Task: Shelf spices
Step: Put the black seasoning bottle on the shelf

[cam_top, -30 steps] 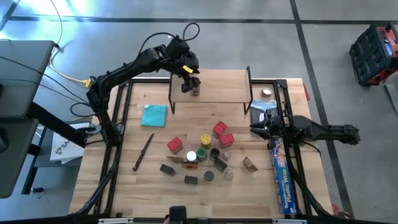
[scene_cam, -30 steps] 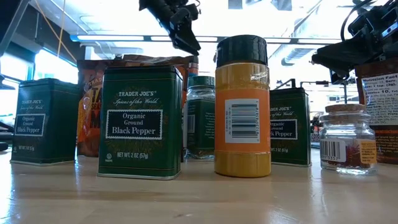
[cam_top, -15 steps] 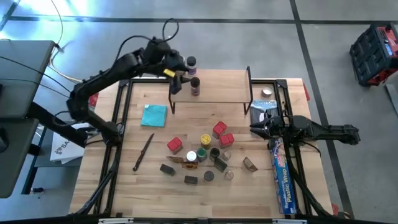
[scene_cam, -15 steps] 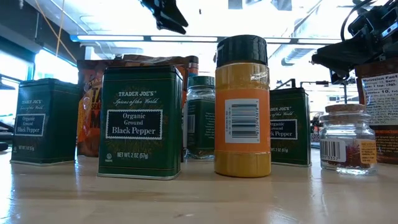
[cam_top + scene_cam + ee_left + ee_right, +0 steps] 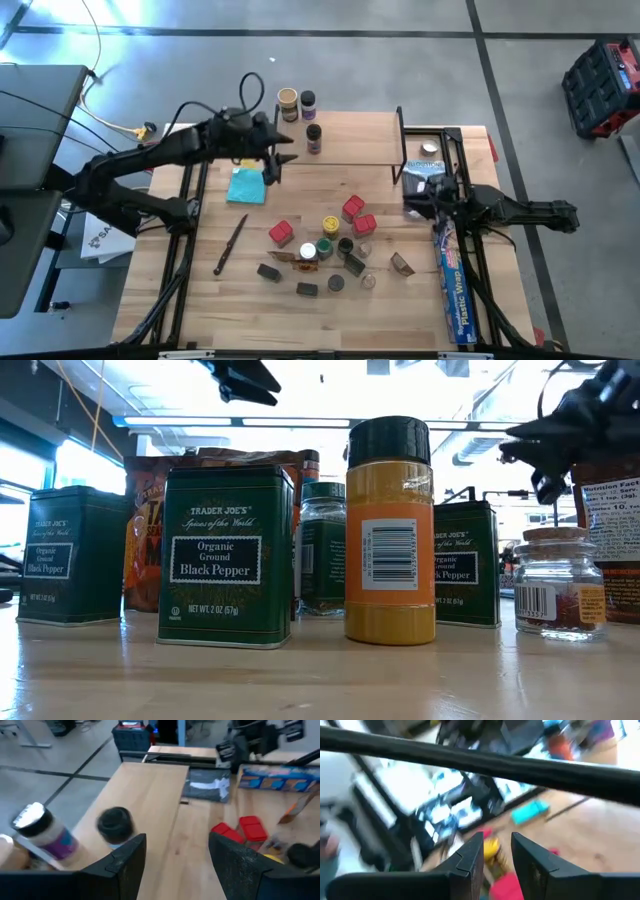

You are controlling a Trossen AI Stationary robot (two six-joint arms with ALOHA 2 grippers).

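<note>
While near teal cloth, left claw empty.

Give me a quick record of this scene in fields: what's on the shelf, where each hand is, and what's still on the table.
shelf: three jars near its left end
jars on shelf: tan-lidded jar, two dark-lidded jars
left hand: open, empty, over the teal cloth, beside the shelf's left end
right hand: empty, fingers narrowly apart, above the table's right side near the blue plastic-wrap box
spice cluster: unshelved, mid-table
</note>
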